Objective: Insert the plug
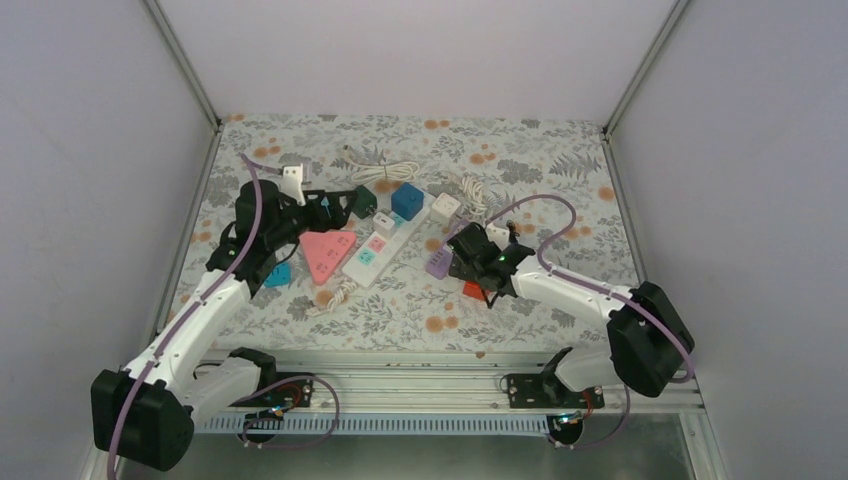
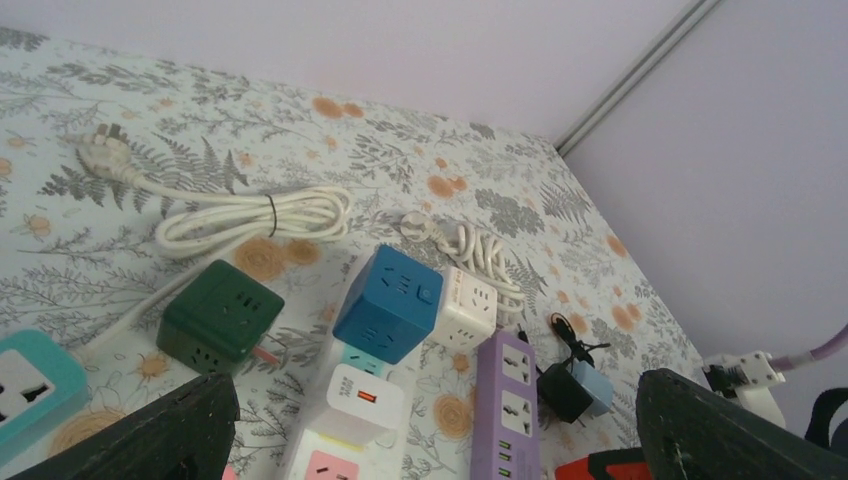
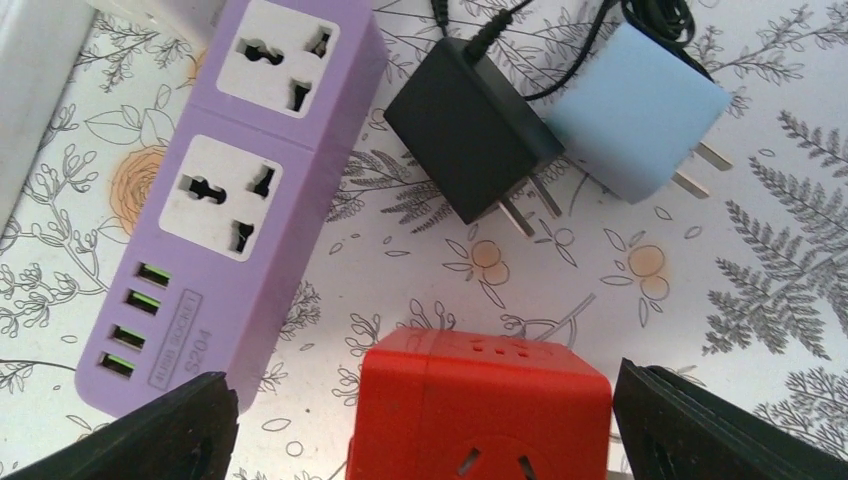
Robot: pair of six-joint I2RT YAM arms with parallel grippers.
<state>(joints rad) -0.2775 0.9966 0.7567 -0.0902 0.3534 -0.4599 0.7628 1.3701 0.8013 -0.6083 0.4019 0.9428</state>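
In the right wrist view a black plug adapter (image 3: 470, 140) and a light blue plug adapter (image 3: 640, 110) lie side by side on the floral cloth, prongs toward the camera. A purple power strip (image 3: 240, 190) with two sockets and green USB ports lies to their left. My right gripper (image 3: 425, 445) is open, its fingers (image 3: 150, 430) on either side of a red socket cube (image 3: 490, 410) without touching it. My left gripper (image 2: 430, 450) is open and empty, high above the table, left of the green cube (image 2: 220, 315).
A blue cube (image 2: 390, 300), a white cube (image 2: 468, 305) and a white charger (image 2: 362, 400) crowd the strip. A coiled white cable (image 2: 260, 215) lies behind. A pink triangular socket (image 1: 328, 252) and a teal one (image 1: 278, 273) sit at the left. Walls enclose the table.
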